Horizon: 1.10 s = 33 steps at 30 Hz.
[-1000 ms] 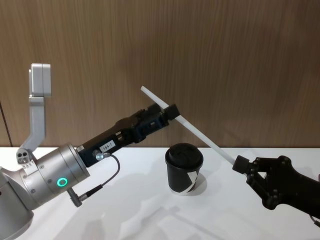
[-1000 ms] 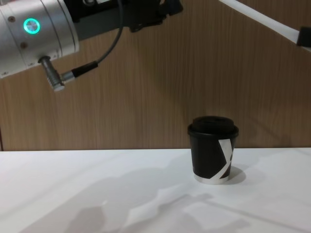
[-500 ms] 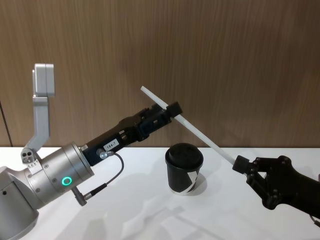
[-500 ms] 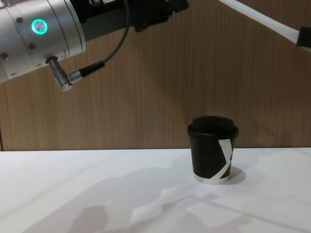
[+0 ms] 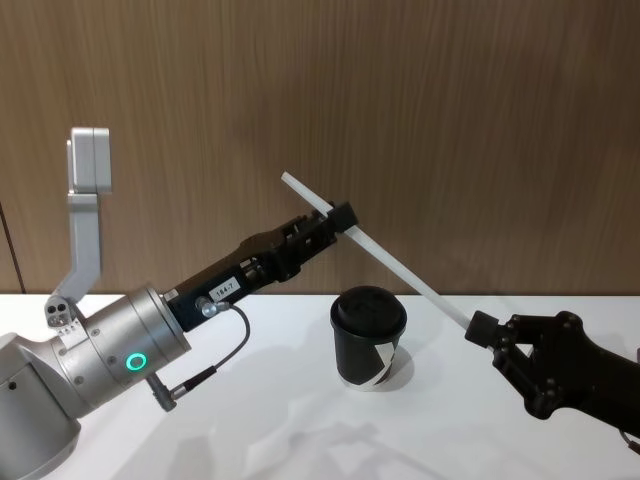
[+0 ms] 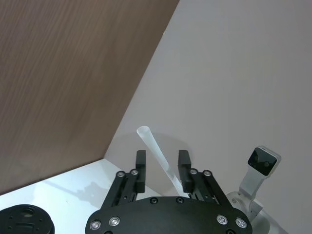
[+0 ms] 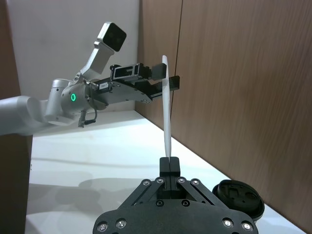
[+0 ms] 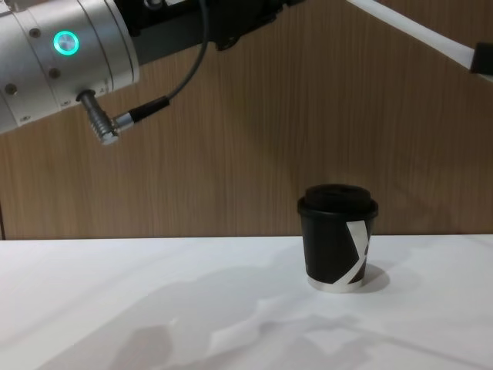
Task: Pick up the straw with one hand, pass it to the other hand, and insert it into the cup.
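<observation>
— Where are we on the handover?

— Mid-pass, by my reading. The right gripper is pressed together on the lower end of the straw and holds it in the air, slanting up towards the robot's left, well above the cup. On the right wrist camera I see its fingertips clamped flush on the tube

— And the left one?

— The left gripper sits at the straw's upper part, just short of the top end. On its own wrist camera the fingers are spread with the straw running between them. It lies nearer one pad than the other, and I can't tell whether it touches that one. So I'd say it brackets the straw but isn't pinching it

— Cup all right?

— Upright on the white table, lid on, nothing touching it. It stands between the two arms, below the straw's middle

— What do you want next?

— I'd close the left fingers on the straw and only then have the right let go, because releasing first would likely drop it. After that the left has to swing the tube upright over the lid and find the opening, which looks small to me, so I'd bring it down slowly
</observation>
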Tool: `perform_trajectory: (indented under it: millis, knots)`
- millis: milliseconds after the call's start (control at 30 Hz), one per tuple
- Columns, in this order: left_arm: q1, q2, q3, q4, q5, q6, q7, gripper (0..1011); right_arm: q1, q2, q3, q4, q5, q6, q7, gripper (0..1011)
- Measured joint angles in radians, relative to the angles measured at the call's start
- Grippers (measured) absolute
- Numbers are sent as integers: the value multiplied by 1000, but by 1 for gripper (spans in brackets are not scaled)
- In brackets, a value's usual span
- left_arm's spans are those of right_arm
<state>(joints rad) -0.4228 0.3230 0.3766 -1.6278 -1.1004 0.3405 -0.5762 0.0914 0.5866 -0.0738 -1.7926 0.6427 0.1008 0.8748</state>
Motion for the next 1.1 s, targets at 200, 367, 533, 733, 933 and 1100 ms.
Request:
perform_trajectory:
  millis: [200,367,533,733,933,1100]
  knots:
    - [0,-1,1,1,-1,-1,0,236,0,0,0,0,0,0,0,1]
    - [-1,-1,1,1,-1,-1,0,114,0,0,0,0,0,0,0,1]
    - [-1,-1,2,2,-2,-2,0,72,0,0,0,0,0,0,0,2]
    - [-1,-1,2,2,-2,-2,0,33,0,0,0,0,0,0,0,34]
    - [-1,-1,2,2,-2,-2,0,8,0,0,0,0,0,0,0,197]
    - [-1,-1,2,2,-2,-2,0,10,0,0,0,0,0,0,0,330]
